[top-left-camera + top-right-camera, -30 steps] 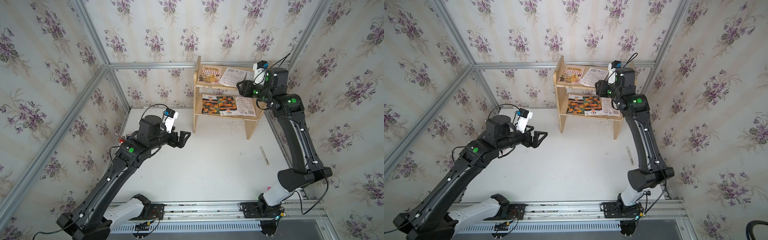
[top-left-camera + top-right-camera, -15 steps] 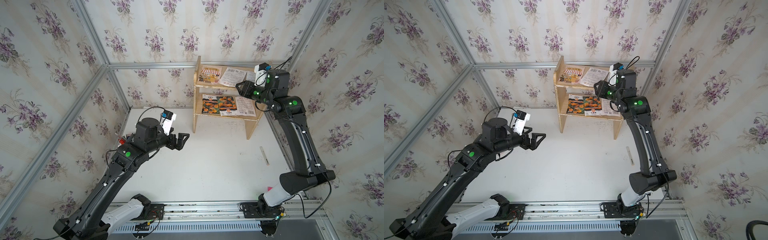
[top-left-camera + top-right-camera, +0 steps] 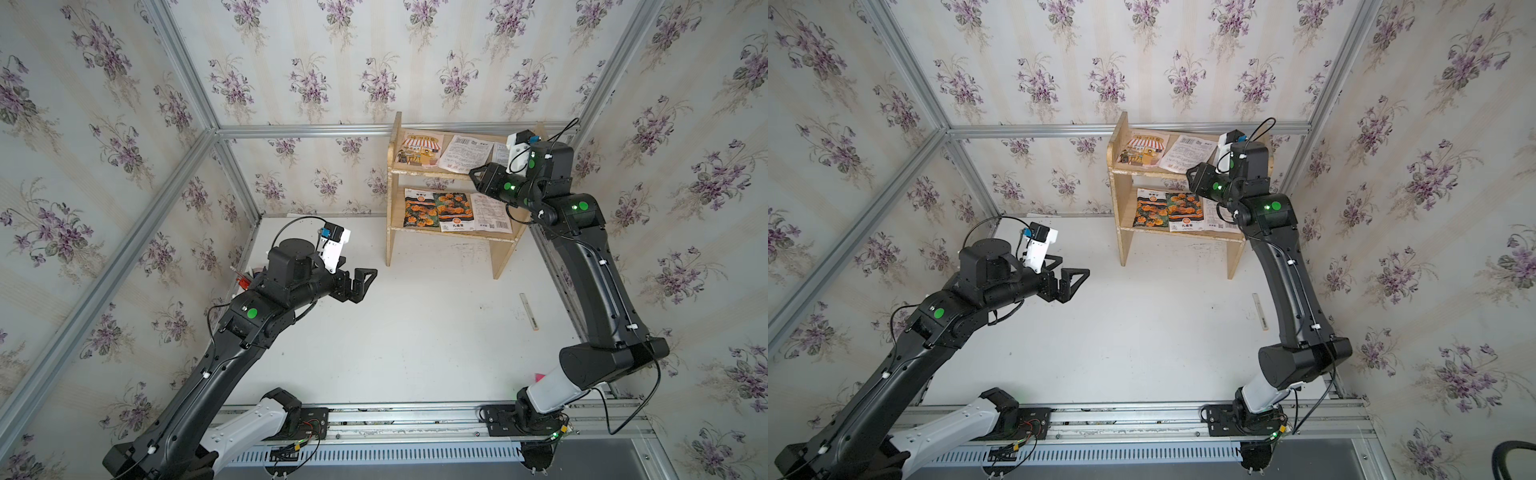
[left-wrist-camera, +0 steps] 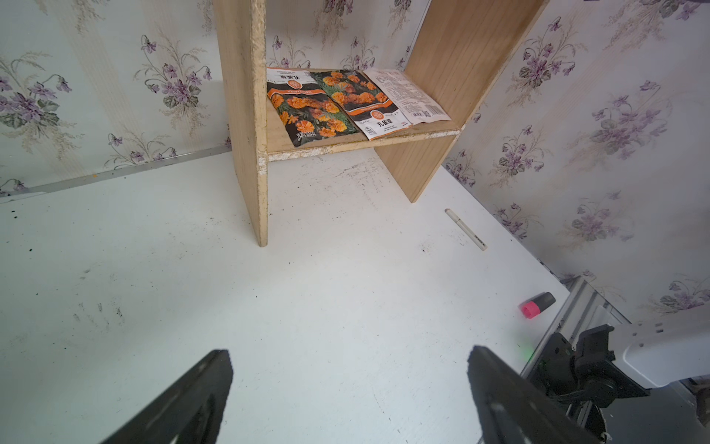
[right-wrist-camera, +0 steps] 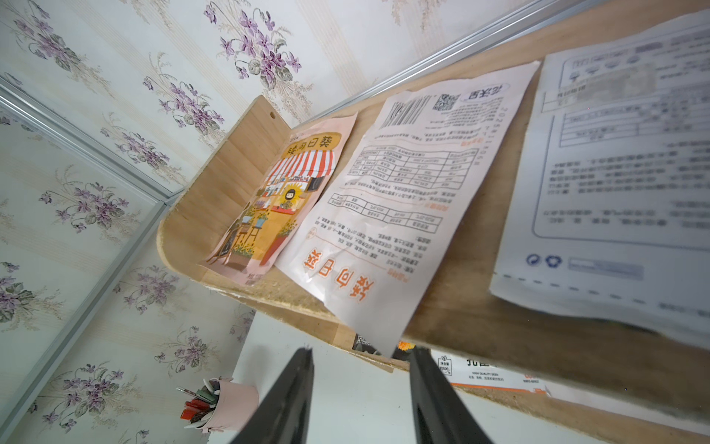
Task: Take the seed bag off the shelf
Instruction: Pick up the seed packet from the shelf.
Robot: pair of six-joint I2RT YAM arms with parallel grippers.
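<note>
The pale wood shelf (image 3: 392, 232) (image 3: 1123, 241) (image 4: 246, 115) (image 5: 230, 165) stands at the back wall with seed bags lying flat on both tiers. A white seed bag with orange print (image 5: 384, 215) (image 3: 465, 153) (image 3: 1187, 153) lies on the top tier, one corner hanging over the front edge. My right gripper (image 5: 361, 351) (image 3: 473, 174) (image 3: 1190, 176) is at that edge, jaws partly open. The hanging corner sits just above the gap, close to one finger, and is not gripped. My left gripper (image 4: 349, 357) (image 3: 365, 276) (image 3: 1079, 276) hovers wide open and empty over the table, facing the shelf.
A pink illustrated bag (image 5: 276, 207) and another white bag (image 5: 614, 173) share the top tier. Orange-flower bags (image 3: 440, 210) (image 4: 326, 103) lie on the lower tier. A pen (image 3: 528, 311) (image 4: 465, 229), a pink-capped marker (image 4: 537, 304) and a pink pen cup (image 5: 226, 403) are on the table.
The right jaws have narrowed at the top tier's front edge. The left arm has drifted slightly back, still wide open.
</note>
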